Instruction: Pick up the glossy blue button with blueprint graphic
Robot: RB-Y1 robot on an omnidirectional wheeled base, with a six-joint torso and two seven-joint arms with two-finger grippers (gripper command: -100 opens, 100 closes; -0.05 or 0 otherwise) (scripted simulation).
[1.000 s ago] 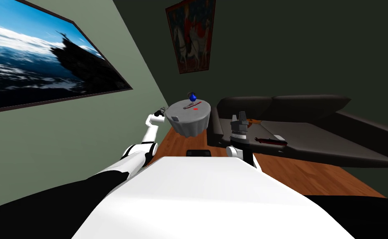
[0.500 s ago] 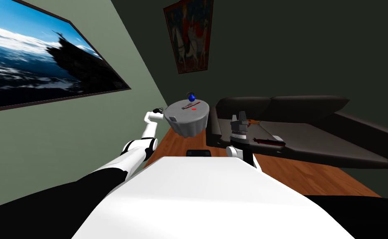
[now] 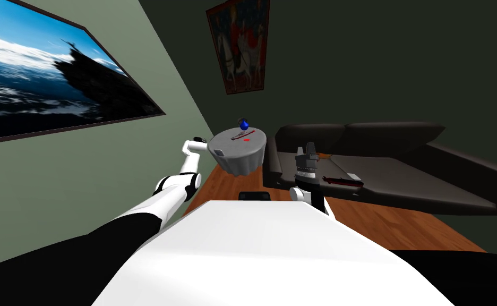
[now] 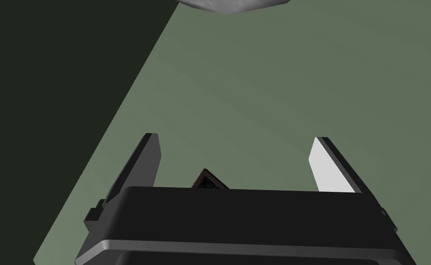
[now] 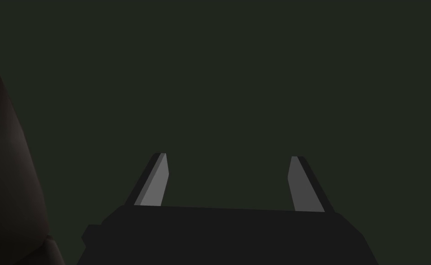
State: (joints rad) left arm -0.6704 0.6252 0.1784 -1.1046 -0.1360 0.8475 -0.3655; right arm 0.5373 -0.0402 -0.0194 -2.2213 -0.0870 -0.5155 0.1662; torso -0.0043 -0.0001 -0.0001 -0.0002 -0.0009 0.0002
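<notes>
Blue button on grey table far edge | left jaws apart

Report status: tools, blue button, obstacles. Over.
Left tool open, beside round table. Right tool open, raised before sofa. Blue button at table's far edge, untouched. Slim object lies nearer.

head cam: rolled, steeply down and forward, well back from the round table and sofa | left wrist cam: along my left jaws, facing the green wall; table's grey edge near; head cam shares both | right wrist cam: along my right jaws, facing the dark wall; sofa's edge beside; head cam shares both
</notes>
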